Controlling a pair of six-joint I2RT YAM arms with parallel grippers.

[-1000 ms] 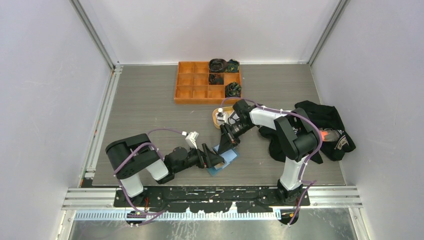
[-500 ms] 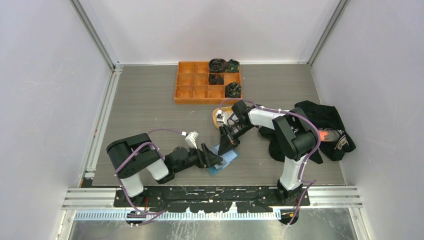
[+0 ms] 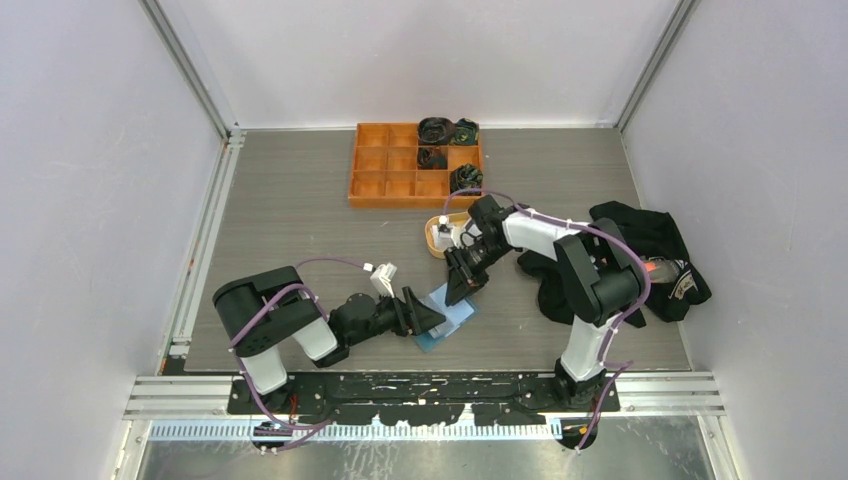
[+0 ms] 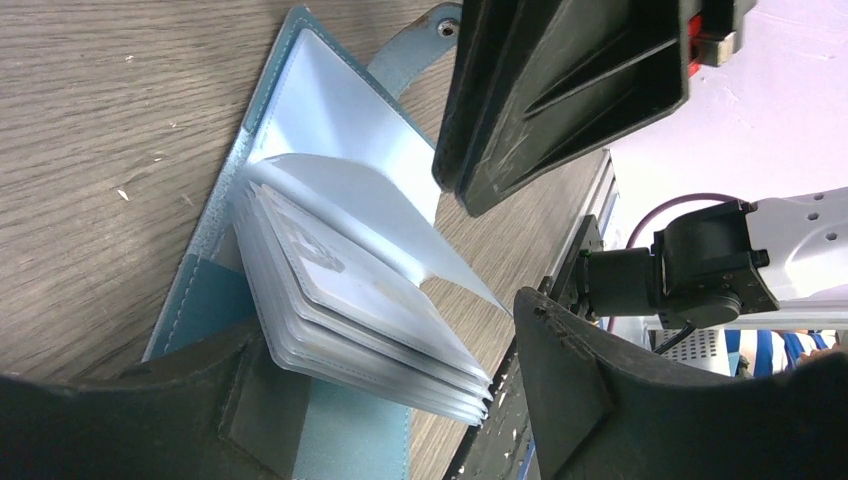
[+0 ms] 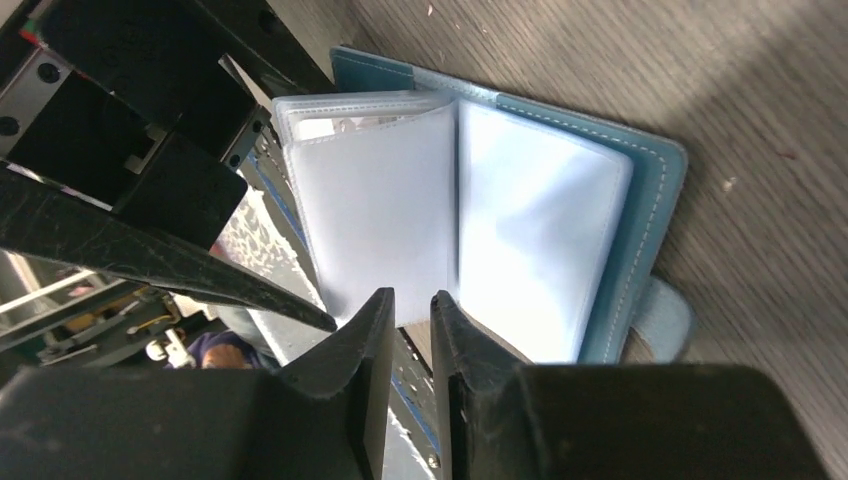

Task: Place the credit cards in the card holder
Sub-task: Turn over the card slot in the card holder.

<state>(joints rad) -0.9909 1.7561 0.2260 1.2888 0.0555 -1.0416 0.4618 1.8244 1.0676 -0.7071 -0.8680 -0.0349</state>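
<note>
The card holder point(image 3: 450, 318), a blue folding wallet, lies open on the table near the front edge. Its stack of clear sleeves point(image 4: 370, 320) sits between the fingers of my left gripper point(image 4: 390, 330), which is open; one finger point(image 4: 150, 420) rests on the blue cover, the other stands off the sleeve edges. One sleeve leaf point(image 4: 400, 230) is lifted. A pale printed card point(image 4: 320, 265) shows inside the top sleeve. My right gripper point(image 5: 412, 300) hovers over the open holder point(image 5: 540, 220), jaws a narrow gap apart, nothing between them. More credit cards lie in the tan dish point(image 3: 436, 240).
An orange compartment tray point(image 3: 385, 165) with dark bundles stands at the back. A black cloth heap point(image 3: 650, 255) lies right of the right arm. The table's front rail point(image 3: 430, 385) runs just in front of the holder. The two grippers point(image 3: 428, 314) point(image 3: 458, 290) are close together.
My left gripper's jaws have narrowed a little around the sleeves. My right gripper has shifted slightly back and to the right above the holder.
</note>
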